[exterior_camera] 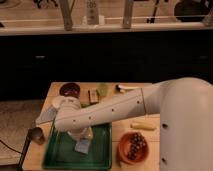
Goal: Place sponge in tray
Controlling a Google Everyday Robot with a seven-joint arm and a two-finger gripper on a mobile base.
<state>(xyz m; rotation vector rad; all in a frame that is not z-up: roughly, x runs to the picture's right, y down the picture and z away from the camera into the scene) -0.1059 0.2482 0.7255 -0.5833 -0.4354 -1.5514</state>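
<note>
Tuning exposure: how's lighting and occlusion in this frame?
Camera view: dim, warm light, soft focus overall; upper background nearly black. The arm hides the claw over the tray. The sponge shows pale beneath it; the orange bowl reads clearly.

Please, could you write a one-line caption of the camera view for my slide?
Gripper low over the green tray, with the sponge lying in the tray just below it.
</note>
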